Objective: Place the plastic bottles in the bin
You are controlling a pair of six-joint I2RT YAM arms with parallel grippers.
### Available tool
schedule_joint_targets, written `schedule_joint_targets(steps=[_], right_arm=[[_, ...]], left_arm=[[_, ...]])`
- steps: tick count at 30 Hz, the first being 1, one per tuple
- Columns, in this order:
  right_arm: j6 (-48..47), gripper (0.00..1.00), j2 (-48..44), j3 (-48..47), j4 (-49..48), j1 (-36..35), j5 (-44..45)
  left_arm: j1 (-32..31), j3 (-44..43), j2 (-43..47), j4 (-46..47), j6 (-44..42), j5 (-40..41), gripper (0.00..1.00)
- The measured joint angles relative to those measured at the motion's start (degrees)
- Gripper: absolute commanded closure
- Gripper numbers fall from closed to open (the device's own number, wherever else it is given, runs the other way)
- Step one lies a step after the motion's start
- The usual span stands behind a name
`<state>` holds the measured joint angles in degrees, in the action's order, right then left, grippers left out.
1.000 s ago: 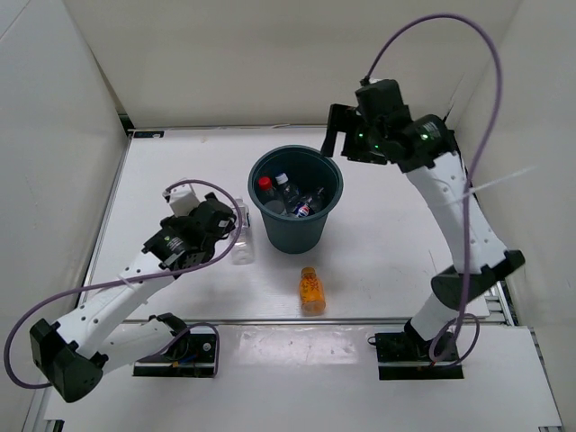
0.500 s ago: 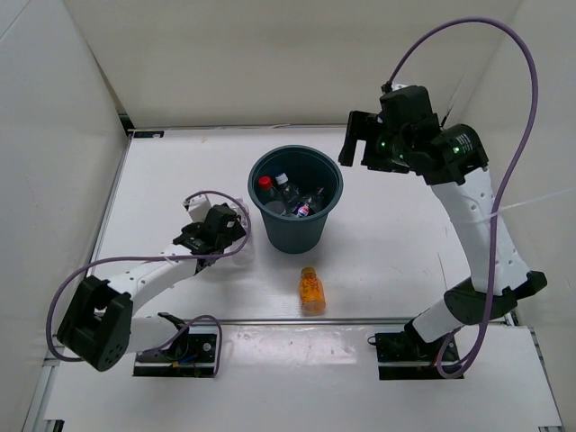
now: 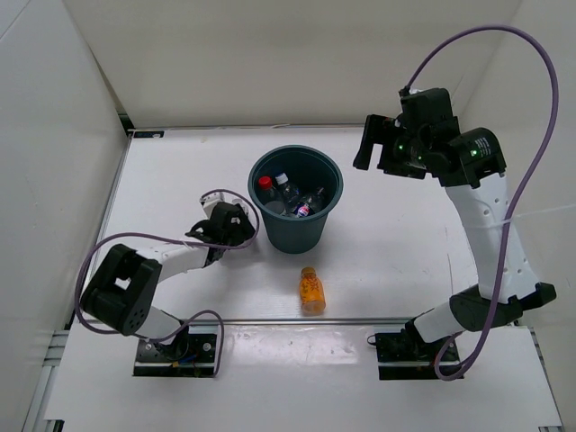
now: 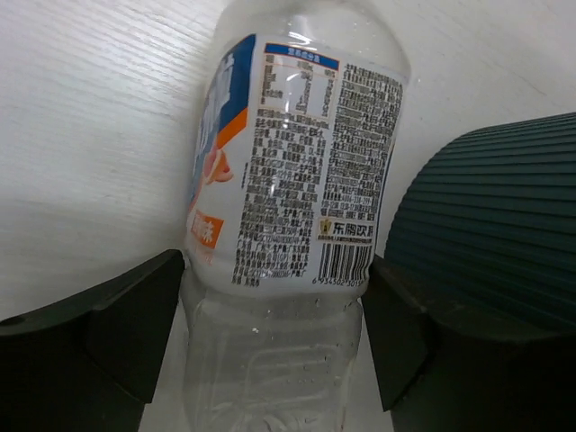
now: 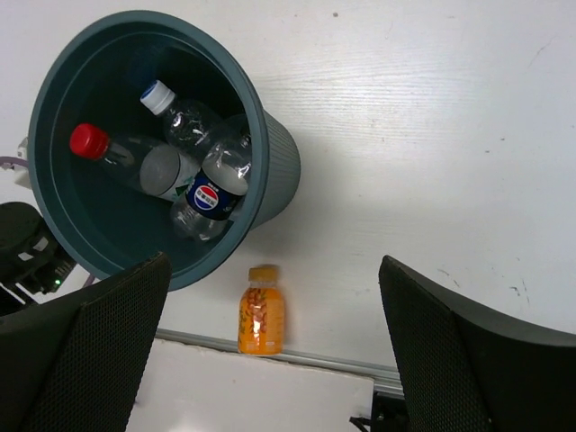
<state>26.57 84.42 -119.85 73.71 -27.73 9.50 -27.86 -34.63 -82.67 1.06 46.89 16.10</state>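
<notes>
A clear bottle [image 4: 288, 180] with a white, blue and orange label lies on the table against the left of the teal-grey bin [image 3: 301, 236], which also shows in the left wrist view [image 4: 486, 216]. My left gripper [image 3: 234, 225] [image 4: 274, 261] is closing its fingers on the bottle's sides. The bin [image 5: 281, 171] holds a red-capped bottle [image 5: 88, 140] and two other clear ones. A short orange bottle [image 3: 310, 290] [image 5: 261, 310] lies in front of the bin. My right gripper [image 3: 364, 148] [image 5: 274, 259] is open and empty, high up to the right of the bin.
White walls enclose the table on the left, back and right. A metal rail [image 3: 360, 319] runs along the table's near edge just in front of the orange bottle. My left arm's purple cable [image 3: 135, 238] loops over the table to the left.
My left gripper has slid right and dropped low around the clear bottle beside the bin. My right gripper has drawn back to the right, away from above the bin.
</notes>
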Motion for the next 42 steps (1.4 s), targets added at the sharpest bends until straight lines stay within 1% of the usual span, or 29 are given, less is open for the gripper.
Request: schedule_joint_targets(steps=[1,2,3,4,6,8,10,12,14,16,17,21,23,24,26,29,31,33,35,36,37,40,42], right_arm=[[0.0,0.0,0.0,0.4,0.0,0.2,-0.6],[0.0,0.0,0.0,0.7,0.0,0.3,-0.9],[0.0,0.0,0.1,0.8,0.0,0.4,-1.4],[0.0,0.0,0.1,0.8,0.0,0.5,-1.8],[0.0,0.0,0.1,0.8,0.0,0.7,-2.5],[0.0,0.0,0.1,0.8,0.0,0.8,-3.1],[0.0,0.0,0.2,1.2,-0.3,1.0,-3.7],[0.2,0.0,0.2,1.9,-0.2,1.2,-3.8],[0.4,0.0,0.3,3.1,-0.3,1.8,-4.0],[0.9,0.0,0.4,4.2,-0.3,2.3,-4.3],[1.3,0.0,0.4,4.9,-0.3,2.8,-4.5],[2.5,0.0,0.9,6.4,-0.1,4.5,-5.5],[3.1,0.0,1.5,6.4,-0.1,5.2,-5.8],[3.3,0.0,1.9,6.4,-0.1,5.3,-6.0],[3.6,0.0,2.5,6.4,-0.1,5.7,-6.5],[4.2,0.0,3.0,6.4,-0.1,6.2,-7.0],[4.5,0.0,2.9,7.2,-0.2,6.8,-7.0],[4.6,0.0,2.7,8.6,-0.3,7.5,-7.1],[4.8,0.0,2.3,10.7,-0.5,8.3,-7.2],[5.0,0.0,2.1,12.0,-0.7,8.7,-7.1],[5.2,0.0,1.7,13.3,-0.8,8.9,-7.2],[6.0,0.0,-0.4,18.4,-2.3,9.6,-7.4],[6.6,0.0,-4.2,25.2,-5.4,9.9,-8.0]], left_arm=[[0.1,-0.1,-1.0,0.6,-0.2,-0.7,0.18],[0.3,-0.2,-1.2,1.0,-0.2,-1.2,0.25],[0.5,-0.2,-1.2,1.1,-0.2,-1.9,0.46],[0.9,-0.1,-1.0,1.1,-0.3,-2.3,0.49],[1.7,0.4,0.3,0.2,-0.1,-2.9,0.49],[2.6,1.3,3.6,-2.2,-0.1,-2.7,0.46],[3.1,1.6,8.6,-5.9,-0.1,-1.2,0.46],[3.3,0.6,15.1,-10.6,-0.5,1.9,0.42],[3.3,-2.4,21.6,-14.2,-1.1,5.9,0.42],[3.1,-8.9,25.5,-16.4,-2.7,9.4,0.46],[2.8,-14.5,25.9,-17.3,-4.3,10.8,0.48],[-0.1,-34.1,20.3,-14.4,-10.6,11.5,0.49],[-2.3,-40.9,16.4,-12.8,-12.4,10.3,0.49],[-3.4,-42.8,14.8,-12.3,-13.0,9.7,0.49],[-6.1,-44.7,11.5,-12.4,-13.8,8.8,0.46],[-10.4,-44.7,6.6,-13.6,-14.4,7.1,0.4],[-13.2,-44.7,3.8,-15.0,-14.7,6.5,0.38],[-15.9,-44.7,1.6,-16.2,-15.2,5.7,0.38],[-18.1,-44.7,0.8,-16.9,-15.9,5.5,0.28],[-19.0,-44.7,0.7,-17.1,-16.3,5.5,0.16],[-19.7,-44.7,0.9,-17.2,-16.6,5.7,0.0],[-20.9,-45.2,2.2,-17.6,-17.6,7.1,0.0],[-21.0,-46.8,3.7,-17.9,-19.0,8.6,0.0]])
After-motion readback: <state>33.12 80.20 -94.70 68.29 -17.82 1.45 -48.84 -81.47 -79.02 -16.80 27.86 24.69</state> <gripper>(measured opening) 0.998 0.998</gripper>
